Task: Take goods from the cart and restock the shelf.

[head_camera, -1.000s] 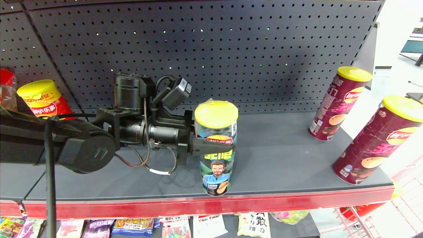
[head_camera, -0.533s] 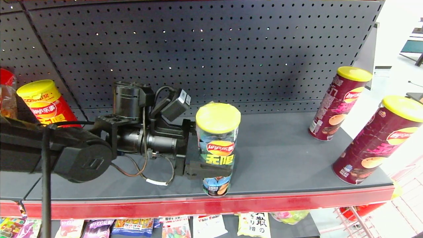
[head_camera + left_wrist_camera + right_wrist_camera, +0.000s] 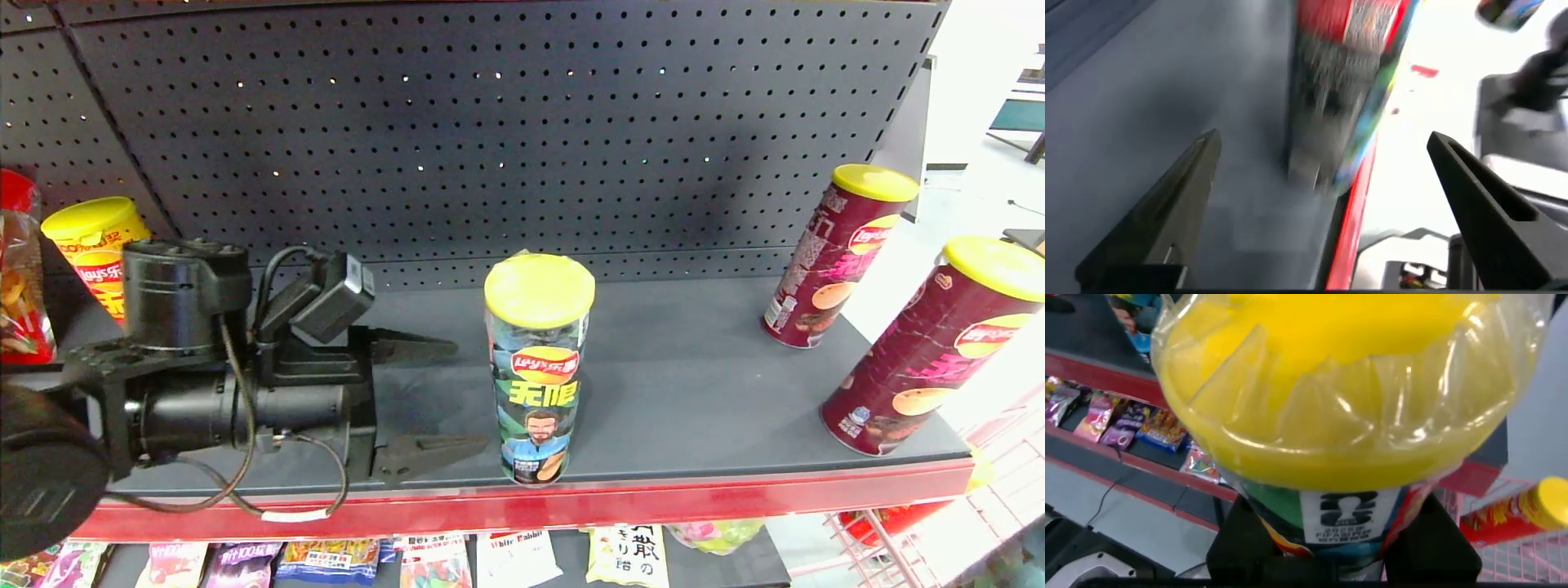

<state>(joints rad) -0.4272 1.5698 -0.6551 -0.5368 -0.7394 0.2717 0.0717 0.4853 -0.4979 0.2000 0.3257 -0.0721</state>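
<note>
Released! Now the left gripper (image 3: 469, 396) has let go of the blue-green can (image 3: 539, 376) and slid back toward the shelf's left end. Its fingers are spread wide, both tips apart from the can. That can stands upright right at the red front lip (image 3: 653, 494) of the shelf (image 3: 694, 327), label facing out as stock should. It sits so near the edge that a nudge might tip it off. Plenty of bare shelf lies behind it up to the pegboard (image 3: 490, 122), and more to its right before the maroon cans (image 3: 833, 253) at the right end. Meanwhile the right gripper (image 3: 1343, 539) looks clamped on another yellow-lidded can (image 3: 1347, 392), probably next in.
</note>
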